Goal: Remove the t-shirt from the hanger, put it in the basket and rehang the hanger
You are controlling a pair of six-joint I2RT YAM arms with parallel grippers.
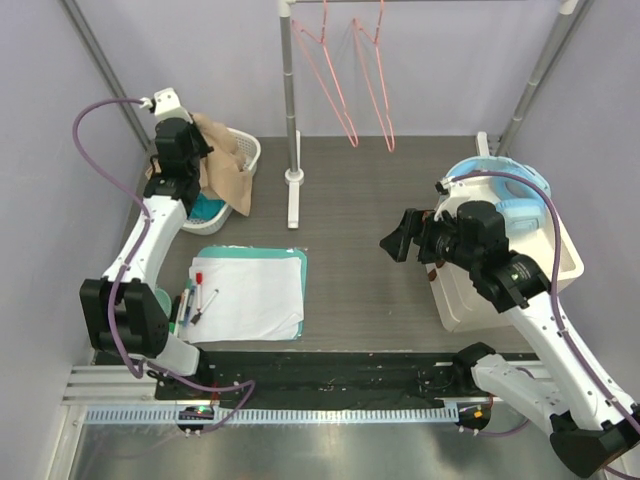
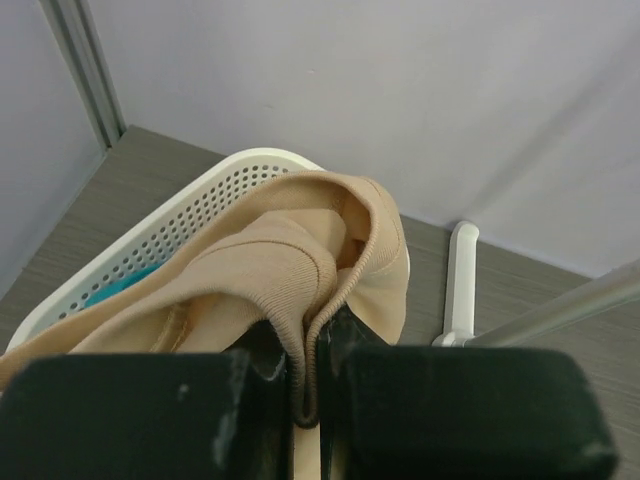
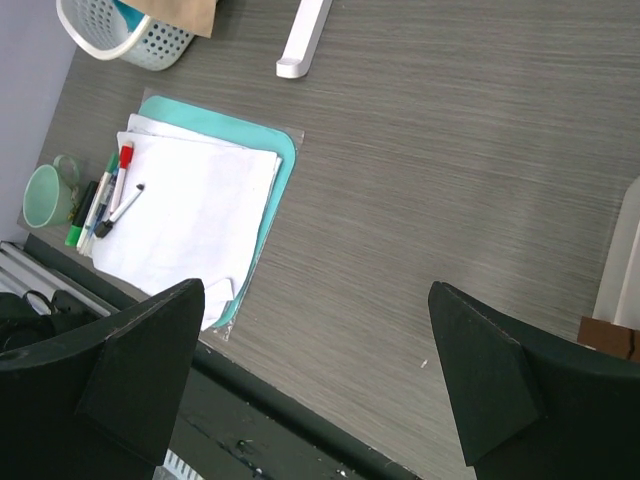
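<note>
Left wrist view. Q: Where is your tan ribbed-cotton t-shirt?
A: Pinched at a fold in your clenched left gripper, above the white perforated plastic basket, likely for dropping in. The pink wire hangers hang bare; your right gripper stands wide, holding nothing.

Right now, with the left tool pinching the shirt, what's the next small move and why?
Probably open the left tool to release the tan t-shirt: it's already draped over the white basket, and both hangers on the rack look bare.
</note>
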